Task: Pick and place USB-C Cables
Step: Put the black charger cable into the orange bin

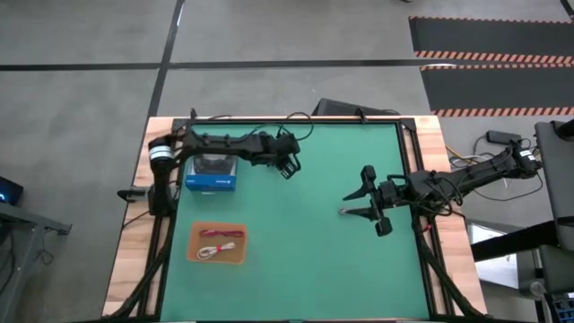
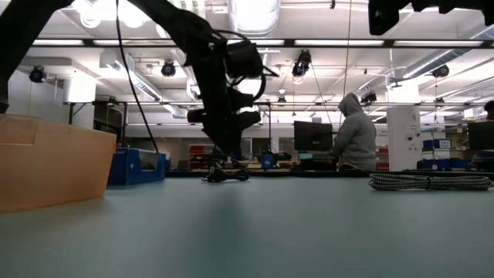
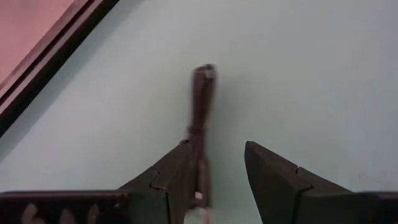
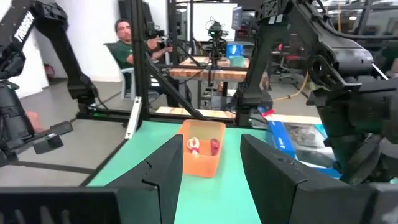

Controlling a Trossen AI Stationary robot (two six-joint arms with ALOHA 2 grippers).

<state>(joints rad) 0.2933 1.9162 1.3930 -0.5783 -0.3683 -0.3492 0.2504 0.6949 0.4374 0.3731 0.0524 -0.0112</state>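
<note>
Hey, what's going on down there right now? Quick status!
Left gripper open, low over black cable. Right gripper open, waiting aside. Red cable, white cable in orange tray; grey cable loose. Nothing in the way.

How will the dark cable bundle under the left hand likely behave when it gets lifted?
The dark cable bundle looks thin and short, so probably light, its ends perhaps drooping. It lies flat on the smooth table by the open left hand, so it may slide if nudged rather than roll. The right hand waits apart.
</note>
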